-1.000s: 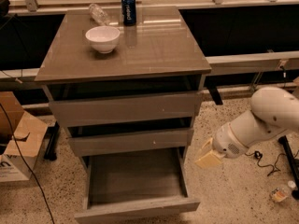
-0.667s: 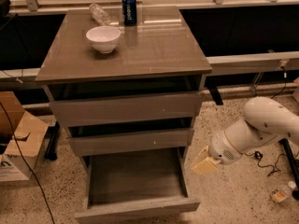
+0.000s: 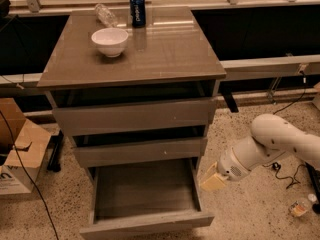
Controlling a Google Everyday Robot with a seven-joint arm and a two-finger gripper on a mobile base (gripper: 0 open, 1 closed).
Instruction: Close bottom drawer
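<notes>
The bottom drawer (image 3: 145,219) of the grey-brown cabinet is pulled far out, its shallow box empty and its flat front at the lower edge of the view. The two drawers above it, the middle drawer (image 3: 140,151) and the top drawer (image 3: 132,116), are nearly shut. My gripper (image 3: 212,180), with tan pads, hangs at the end of the white arm (image 3: 280,141), just right of the open drawer's right side wall and a little above floor level. It touches nothing that I can see.
On the cabinet top (image 3: 165,54) stand a white bowl (image 3: 110,41), a blue can (image 3: 137,10) and a lying clear bottle (image 3: 105,15). Cardboard boxes (image 3: 20,149) sit on the floor at the left. Cables (image 3: 282,171) and a small bottle (image 3: 299,207) lie on the floor at the right.
The arm has swung left and down, bringing the gripper closer to the open bottom drawer's right side. The drawers have not moved.
</notes>
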